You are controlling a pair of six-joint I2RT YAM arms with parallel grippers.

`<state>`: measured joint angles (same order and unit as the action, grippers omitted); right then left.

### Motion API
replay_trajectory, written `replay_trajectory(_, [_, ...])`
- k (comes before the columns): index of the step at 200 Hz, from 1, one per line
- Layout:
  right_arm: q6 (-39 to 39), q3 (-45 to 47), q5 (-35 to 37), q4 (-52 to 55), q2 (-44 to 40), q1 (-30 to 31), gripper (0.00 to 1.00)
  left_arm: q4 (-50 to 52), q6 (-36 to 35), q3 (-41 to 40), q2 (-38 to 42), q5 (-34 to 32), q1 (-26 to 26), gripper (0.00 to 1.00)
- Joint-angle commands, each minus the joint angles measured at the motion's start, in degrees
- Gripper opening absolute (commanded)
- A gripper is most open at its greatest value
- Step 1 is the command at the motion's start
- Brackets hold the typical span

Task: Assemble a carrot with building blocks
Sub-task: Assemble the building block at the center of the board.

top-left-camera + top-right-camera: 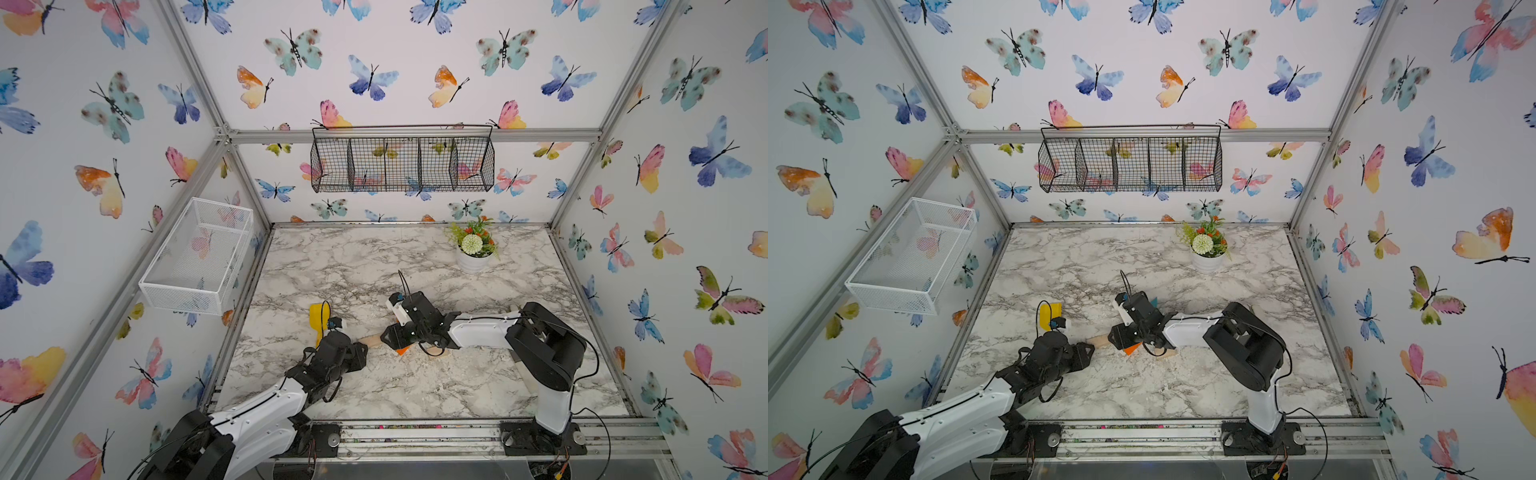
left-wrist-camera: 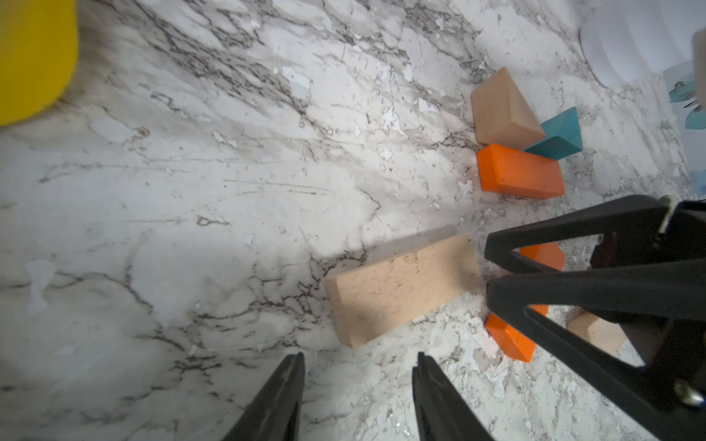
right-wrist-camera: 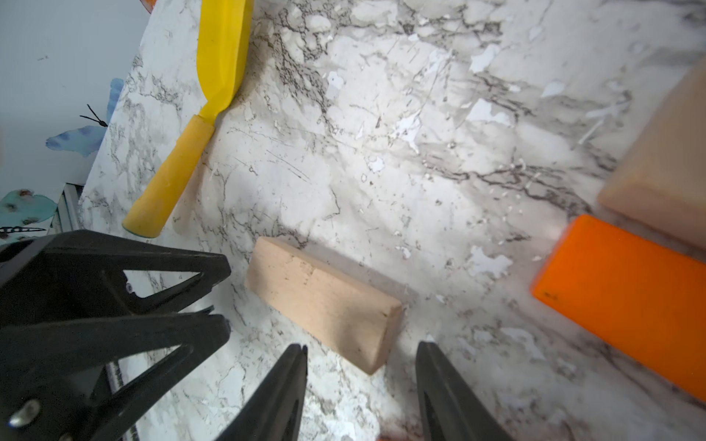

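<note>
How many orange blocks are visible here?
2. The first orange bar lies beside the teal triangle; second orange bar sits partly behind the right pincer. Others may be hidden.

Behind the right tool, orange bar mostly hidden, small tan block half covered, yellow shovel blurred, cut by the edge.

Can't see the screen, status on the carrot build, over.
Left gripper and right gripper open, empty. Tan bar loose between them; carrot only started. Shovel well aside.
</note>
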<state>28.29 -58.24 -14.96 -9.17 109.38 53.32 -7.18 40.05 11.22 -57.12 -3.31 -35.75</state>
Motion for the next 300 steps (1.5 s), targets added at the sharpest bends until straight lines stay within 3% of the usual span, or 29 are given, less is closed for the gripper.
replay_trajectory(1, [-0.27,-1.07,0.68,0.44,1.46,-0.04,0.5,-3.52,-0.51,-0.17,-2.71,0.84,-0.03,0.48])
replay_trajectory(70, [-0.12,-1.68,0.63,0.03,2.17,-0.05,0.47,-8.73,-2.04,0.09,-6.01,2.5,1.62,0.45])
replay_trajectory(104, [0.02,-2.08,-0.53,-0.24,2.94,0.06,0.43,-10.75,-2.15,0.58,-8.32,4.81,1.73,0.3])
replay_trajectory(135, [0.02,-1.61,-0.21,-0.06,2.05,-0.05,0.4,-12.45,-2.17,0.63,-10.08,6.47,1.76,0.25])
replay_trajectory(181, [0.16,0.72,0.13,0.33,-0.75,-0.05,0.38,-13.73,-2.82,2.54,-12.08,8.87,1.78,0.24])
replay_trajectory(225, [-0.23,4.02,4.6,2.36,-4.18,-0.14,0.38,-17.38,-3.4,6.45,-19.03,13.53,1.28,0.24])
replay_trajectory(300, [-0.9,7.97,8.11,4.84,-9.03,-3.09,0.39,-18.4,-2.83,13.64,-25.58,12.05,-4.83,0.23])
